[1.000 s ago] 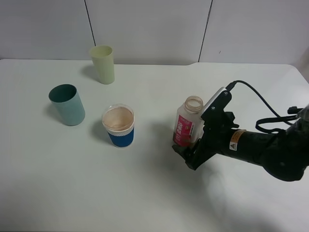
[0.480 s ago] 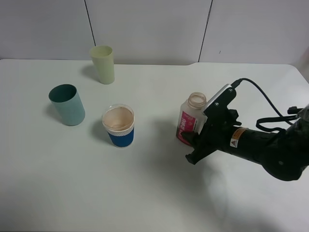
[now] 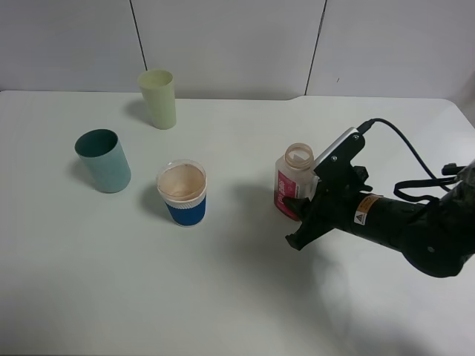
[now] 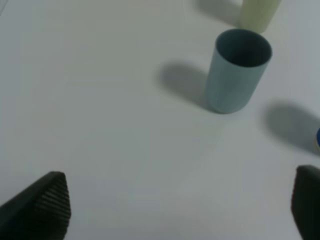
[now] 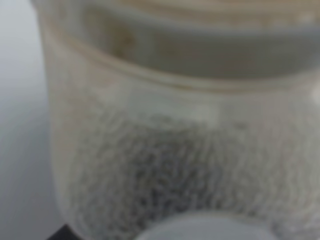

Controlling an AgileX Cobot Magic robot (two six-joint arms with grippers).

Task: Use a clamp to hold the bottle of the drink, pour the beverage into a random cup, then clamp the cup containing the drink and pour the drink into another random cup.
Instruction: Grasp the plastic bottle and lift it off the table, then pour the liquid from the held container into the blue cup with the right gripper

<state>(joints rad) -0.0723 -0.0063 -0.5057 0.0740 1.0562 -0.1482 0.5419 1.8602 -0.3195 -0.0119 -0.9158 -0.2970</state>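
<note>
On the white bench [image 3: 223,297] the right gripper [image 3: 295,210] is clamped on the lower part of the bottle [image 3: 292,178], with 1 dark finger lying across the red-pink label. The bottle is about upright, its wide beige mouth facing up, and it stands right of the middle of the bench; I cannot tell if its bottom touches the bench. In the right wrist view the bottle [image 5: 170,150] fills nearly the whole picture and is very blurred, so the liquid inside cannot be made out. A black cable [image 3: 401,144] runs in a curve from the top of the right arm toward the right edge. The blue cup [image 3: 182,194] stands to the left of the bottle, well apart from it, and its inside looks tan. The teal cup [image 3: 104,160] stands further left, near the blue cup but not touching it. The pale green cup [image 3: 158,98] stands behind these 2 cups, close to the wall. The left gripper [image 4: 175,210] has its 2 fingers wide apart and holds nothing; it hangs over bare bench, with the teal cup [image 4: 237,72] ahead of it.
</note>
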